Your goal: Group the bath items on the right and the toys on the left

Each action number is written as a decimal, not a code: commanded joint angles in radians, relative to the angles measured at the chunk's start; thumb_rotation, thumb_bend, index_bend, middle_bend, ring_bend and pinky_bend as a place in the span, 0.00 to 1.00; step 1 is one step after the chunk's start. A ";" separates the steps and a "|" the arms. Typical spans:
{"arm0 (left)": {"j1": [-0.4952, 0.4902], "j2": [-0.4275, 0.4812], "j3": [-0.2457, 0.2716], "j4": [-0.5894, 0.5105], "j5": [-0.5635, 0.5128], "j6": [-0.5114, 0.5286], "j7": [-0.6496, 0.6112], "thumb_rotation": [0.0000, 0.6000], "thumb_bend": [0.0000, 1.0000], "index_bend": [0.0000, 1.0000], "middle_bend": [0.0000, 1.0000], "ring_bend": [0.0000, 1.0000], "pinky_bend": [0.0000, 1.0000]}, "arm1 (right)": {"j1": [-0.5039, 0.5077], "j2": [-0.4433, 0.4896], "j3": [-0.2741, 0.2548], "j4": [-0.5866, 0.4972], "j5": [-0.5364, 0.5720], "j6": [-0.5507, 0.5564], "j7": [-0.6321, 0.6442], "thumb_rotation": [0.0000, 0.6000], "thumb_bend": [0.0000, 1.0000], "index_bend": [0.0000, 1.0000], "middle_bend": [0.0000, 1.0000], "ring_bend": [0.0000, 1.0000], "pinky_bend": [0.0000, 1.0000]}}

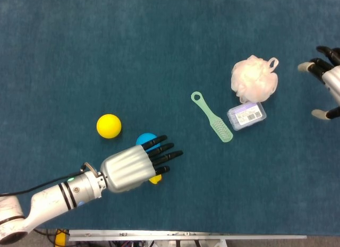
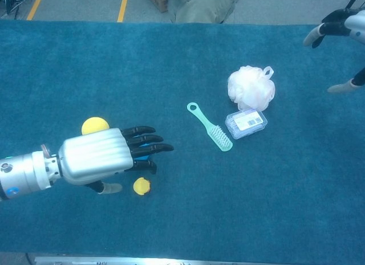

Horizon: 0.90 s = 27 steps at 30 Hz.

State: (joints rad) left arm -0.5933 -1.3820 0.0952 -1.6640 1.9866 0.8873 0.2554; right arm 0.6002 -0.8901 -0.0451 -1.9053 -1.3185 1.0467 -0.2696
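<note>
My left hand (image 1: 139,164) (image 2: 108,155) hovers open over the blue ball (image 1: 144,139), which is mostly hidden in the chest view. The small yellow duck (image 1: 155,179) (image 2: 141,186) peeks out under its fingers. A yellow ball (image 1: 108,125) (image 2: 94,125) lies to the left. The green brush (image 1: 212,117) (image 2: 210,127), the clear soap box (image 1: 246,115) (image 2: 246,122) and the white bath pouf (image 1: 254,78) (image 2: 251,88) lie right of centre. My right hand (image 1: 328,79) (image 2: 345,25) is open at the far right edge, apart from the pouf.
The teal cloth table (image 1: 159,56) runs to a metal front edge (image 1: 186,236). Beyond the far edge in the chest view lies a floor with yellow lines (image 2: 122,8) and a person's legs (image 2: 199,5).
</note>
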 commanded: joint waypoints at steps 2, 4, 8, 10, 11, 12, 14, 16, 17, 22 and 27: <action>-0.010 -0.029 0.016 0.029 -0.012 -0.005 0.014 1.00 0.24 0.27 0.01 0.00 0.02 | -0.006 -0.003 0.008 0.005 -0.001 -0.008 0.001 0.89 0.00 0.25 0.31 0.10 0.17; -0.012 -0.039 0.024 0.037 -0.017 -0.001 0.015 1.00 0.24 0.27 0.01 0.00 0.02 | -0.009 -0.003 0.013 0.007 0.000 -0.014 0.001 0.89 0.00 0.25 0.31 0.10 0.17; -0.016 -0.057 0.033 0.054 -0.027 0.010 0.018 1.00 0.24 0.27 0.01 0.00 0.02 | -0.015 -0.003 0.021 0.008 -0.001 -0.022 0.000 0.89 0.00 0.25 0.31 0.10 0.17; -0.018 -0.070 0.036 0.065 -0.038 0.011 0.013 1.00 0.24 0.27 0.01 0.00 0.02 | -0.018 -0.003 0.024 0.007 -0.001 -0.026 -0.001 0.89 0.00 0.25 0.31 0.10 0.17; -0.019 -0.075 0.037 0.071 -0.043 0.011 0.011 1.00 0.24 0.27 0.01 0.00 0.02 | -0.020 -0.003 0.026 0.007 -0.001 -0.027 -0.001 0.89 0.00 0.25 0.31 0.10 0.17; -0.020 -0.080 0.038 0.077 -0.047 0.011 0.010 1.00 0.24 0.27 0.01 0.00 0.02 | -0.021 -0.002 0.027 0.007 -0.002 -0.028 -0.001 0.89 0.00 0.25 0.31 0.10 0.17; -0.023 -0.090 0.042 0.090 -0.054 0.013 0.007 1.00 0.24 0.27 0.01 0.00 0.02 | -0.026 -0.001 0.030 0.007 -0.002 -0.028 -0.001 0.89 0.00 0.25 0.31 0.10 0.17; -0.024 -0.100 0.048 0.103 -0.060 0.015 0.006 1.00 0.24 0.27 0.01 0.00 0.02 | -0.030 0.001 0.034 0.008 -0.001 -0.031 0.000 0.89 0.00 0.25 0.31 0.10 0.17; -0.024 -0.104 0.049 0.107 -0.063 0.017 0.006 1.00 0.24 0.27 0.01 0.00 0.02 | -0.032 0.002 0.035 0.008 -0.001 -0.032 0.002 0.89 0.00 0.25 0.31 0.10 0.17; -0.030 -0.124 0.058 0.129 -0.077 0.023 -0.003 1.00 0.24 0.28 0.01 0.00 0.02 | -0.039 0.000 0.040 0.009 -0.007 -0.040 0.006 0.89 0.00 0.26 0.31 0.10 0.17; -0.032 -0.133 0.066 0.143 -0.084 0.037 -0.002 1.00 0.24 0.31 0.01 0.00 0.02 | -0.044 -0.003 0.046 0.013 -0.008 -0.047 0.007 0.89 0.00 0.26 0.31 0.10 0.17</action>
State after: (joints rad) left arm -0.6248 -1.5139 0.1598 -1.5226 1.9036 0.9229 0.2527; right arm 0.5562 -0.8928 0.0008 -1.8928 -1.3267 1.0001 -0.2631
